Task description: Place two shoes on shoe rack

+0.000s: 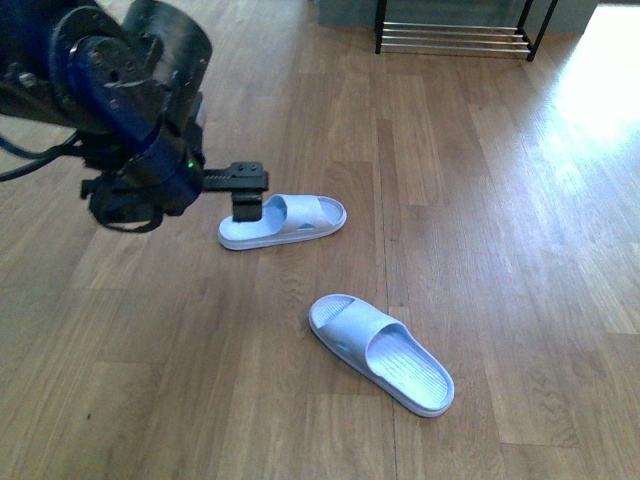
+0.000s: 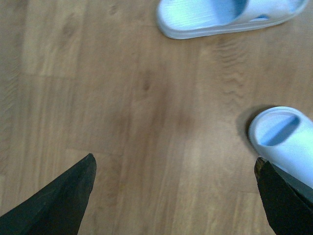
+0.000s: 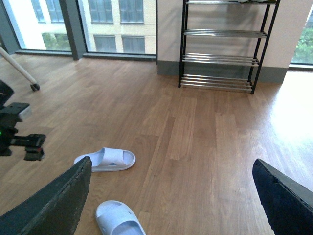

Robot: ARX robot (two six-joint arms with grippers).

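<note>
Two pale blue slide sandals lie on the wooden floor. The farther shoe (image 1: 290, 220) lies on its sole, and the nearer shoe (image 1: 385, 355) lies angled in front of it. My left gripper (image 1: 243, 190) hangs open high above the floor, holding nothing. In the left wrist view both shoes (image 2: 230, 17) (image 2: 288, 142) lie outside the open gripper (image 2: 174, 159). My right gripper (image 3: 171, 163) is open and raised, looking over both shoes (image 3: 107, 159) (image 3: 117, 218) towards the shoe rack (image 3: 222, 58) against the far wall.
The shoe rack (image 1: 455, 38) shows at the top edge of the front view, with bare wooden floor between it and the shoes. A white pole on a caster (image 3: 19, 68) stands near the windows. My left arm (image 3: 19, 139) shows beside the farther shoe.
</note>
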